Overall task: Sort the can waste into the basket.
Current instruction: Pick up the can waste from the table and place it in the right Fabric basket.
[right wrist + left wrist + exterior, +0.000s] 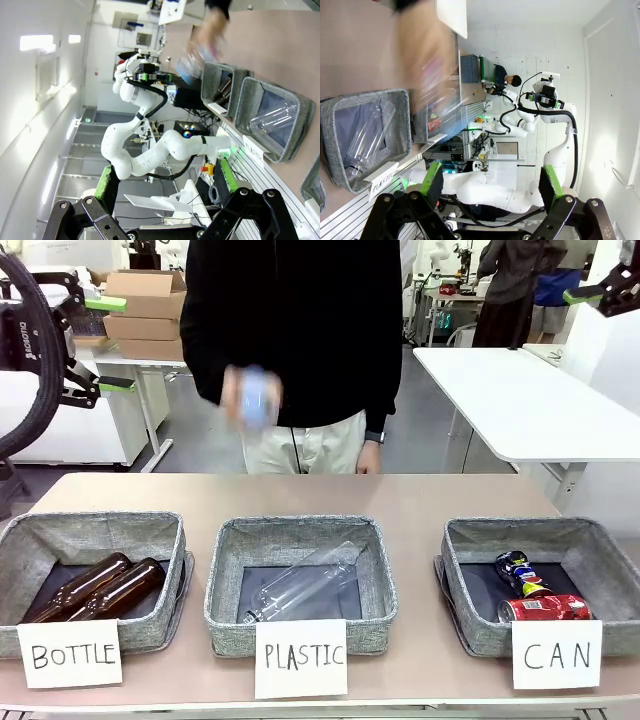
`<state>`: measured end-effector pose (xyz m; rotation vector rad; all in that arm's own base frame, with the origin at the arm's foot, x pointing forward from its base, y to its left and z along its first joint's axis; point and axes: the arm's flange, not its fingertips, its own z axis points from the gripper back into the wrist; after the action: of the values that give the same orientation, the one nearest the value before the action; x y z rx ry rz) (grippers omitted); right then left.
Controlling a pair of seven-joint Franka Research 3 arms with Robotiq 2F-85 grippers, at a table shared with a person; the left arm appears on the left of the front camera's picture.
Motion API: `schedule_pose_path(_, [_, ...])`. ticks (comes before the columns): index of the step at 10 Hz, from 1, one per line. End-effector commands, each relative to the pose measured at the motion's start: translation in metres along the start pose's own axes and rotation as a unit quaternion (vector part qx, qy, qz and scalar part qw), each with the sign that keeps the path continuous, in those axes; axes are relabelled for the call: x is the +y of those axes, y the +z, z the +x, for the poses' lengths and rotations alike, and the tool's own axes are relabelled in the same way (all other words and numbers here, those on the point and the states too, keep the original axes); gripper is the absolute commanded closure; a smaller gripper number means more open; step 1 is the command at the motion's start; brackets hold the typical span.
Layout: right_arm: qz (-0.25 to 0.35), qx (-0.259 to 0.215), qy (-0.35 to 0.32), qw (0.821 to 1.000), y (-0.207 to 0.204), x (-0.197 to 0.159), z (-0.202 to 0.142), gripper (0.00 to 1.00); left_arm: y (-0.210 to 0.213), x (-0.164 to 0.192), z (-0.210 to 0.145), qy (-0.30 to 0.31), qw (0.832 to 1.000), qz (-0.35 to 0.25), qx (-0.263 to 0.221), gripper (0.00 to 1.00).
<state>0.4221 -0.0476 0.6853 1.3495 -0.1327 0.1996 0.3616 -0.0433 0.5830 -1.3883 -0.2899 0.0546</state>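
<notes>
Standing at the far side of the bench [400, 505], a person in a black top holds a motion-blurred, pale blue-and-clear object [255, 398] in one hand [243, 400] at chest height; too smeared to tell what it is. Other hand [368, 458] hangs by the bench's far edge.

Three grey fabric bins sit in a row along the near edge, each w/ a white handwritten sign in front. CAN basket [470, 585] is on the robot's right: inside, red can [545, 608] lies on its side near the front wall, crushed blue/silver can [521, 573] just behind it, touching or nearly so. Middle bin, PLASTIC [300, 535], has a clear plastic bottle [305, 583] lying diagonally. Left bin, BOTTLE [95, 535], has two brown glass bottles [95, 588] side by side.

Left end effector [112, 343] is raised high at upper left, well apart from the bins, fingers spread, nothing between them; left wrist view shows the same wide gap between its green pads [431, 179]. Right end effector [590, 295] is high at upper right, partly cut by the frame edge; right wrist view shows its pads [105, 182] spread, empty.
</notes>
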Motion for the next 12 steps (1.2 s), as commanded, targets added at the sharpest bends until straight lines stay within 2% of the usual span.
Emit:
schedule_pose_path(1, [-0.002,0.003,0.01,1.0,-0.0005,-0.0016,-0.0024,0.0,0.0033,-0.0001,-0.0012,-0.004,1.0,0.0,0.007,0.0])
schedule_pose_path(12, [-0.002,0.003,0.01,1.0,-0.0005,-0.0016,-0.0024,0.0,0.0033,-0.0001,-0.0012,-0.004,1.0,0.0,0.007,0.0])
